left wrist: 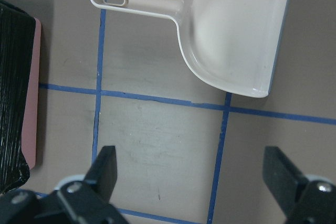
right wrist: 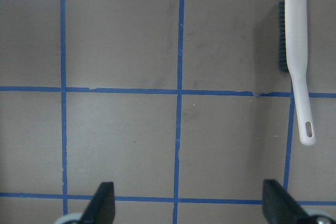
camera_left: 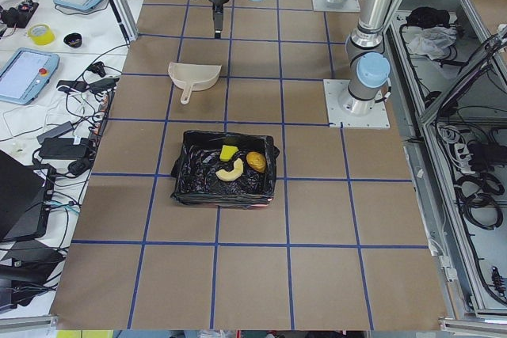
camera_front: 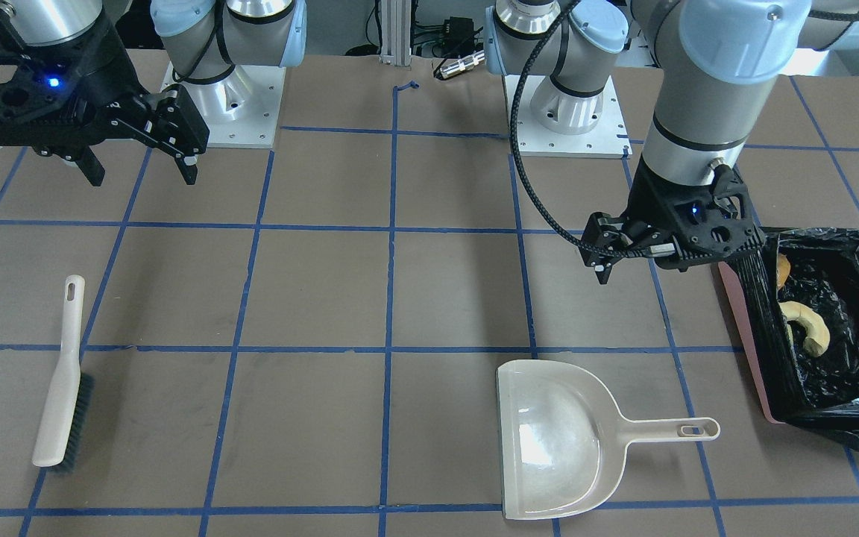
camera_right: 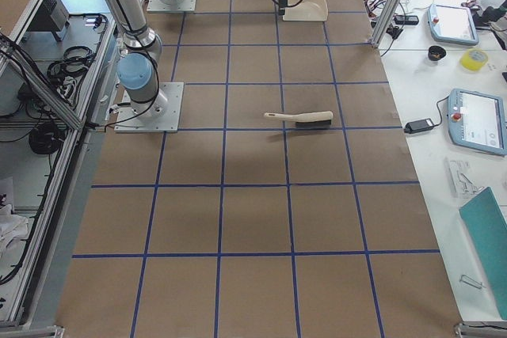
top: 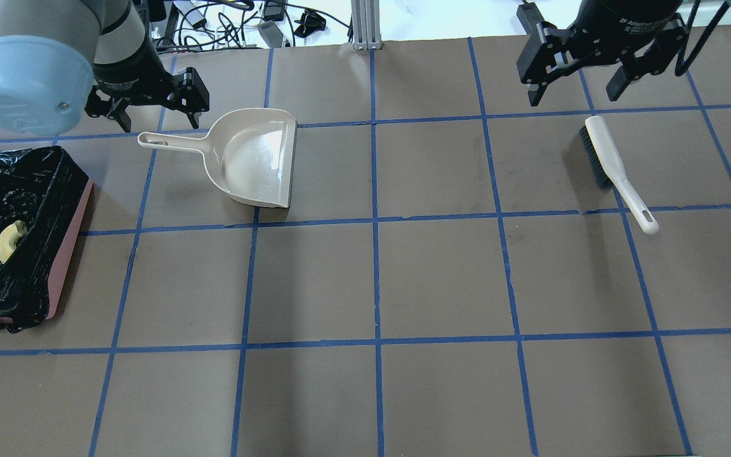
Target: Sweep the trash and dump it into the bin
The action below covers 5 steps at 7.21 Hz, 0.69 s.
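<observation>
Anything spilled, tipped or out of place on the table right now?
Nothing stands out. The croissant, sponge and bread lump all lie inside the bin; the empty dustpan and the brush lie on the table, and the left gripper and right gripper are open and empty.

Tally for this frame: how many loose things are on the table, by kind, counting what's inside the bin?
bin: 1
trash items in it: 3 (pastry, sponge, bread lump)
dustpan: 1
brush: 1
Total: 6
</observation>
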Each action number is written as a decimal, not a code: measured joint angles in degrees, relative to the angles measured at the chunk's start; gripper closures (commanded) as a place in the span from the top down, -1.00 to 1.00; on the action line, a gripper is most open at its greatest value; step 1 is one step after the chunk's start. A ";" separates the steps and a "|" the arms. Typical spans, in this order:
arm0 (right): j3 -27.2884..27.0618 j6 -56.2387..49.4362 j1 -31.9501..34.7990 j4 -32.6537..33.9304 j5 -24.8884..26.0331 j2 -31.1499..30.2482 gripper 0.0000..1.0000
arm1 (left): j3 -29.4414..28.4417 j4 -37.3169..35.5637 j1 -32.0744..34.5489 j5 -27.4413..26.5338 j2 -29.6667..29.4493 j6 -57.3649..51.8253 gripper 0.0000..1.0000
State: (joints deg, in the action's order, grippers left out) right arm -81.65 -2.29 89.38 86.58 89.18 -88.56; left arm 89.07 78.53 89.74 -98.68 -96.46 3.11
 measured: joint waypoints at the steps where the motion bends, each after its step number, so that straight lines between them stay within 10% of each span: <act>1: 0.00 0.00 0.00 0.00 0.01 -0.01 1.00 | -0.02 0.75 0.26 0.28 0.60 -4.04 1.00; 5: 0.00 0.00 0.00 0.01 -0.04 0.05 1.00 | -0.13 5.65 -0.03 8.37 3.42 -11.49 1.00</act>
State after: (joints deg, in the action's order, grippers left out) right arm -81.65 -2.29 89.38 86.59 89.14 -88.51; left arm 88.95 84.18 89.71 -90.31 -93.04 -8.39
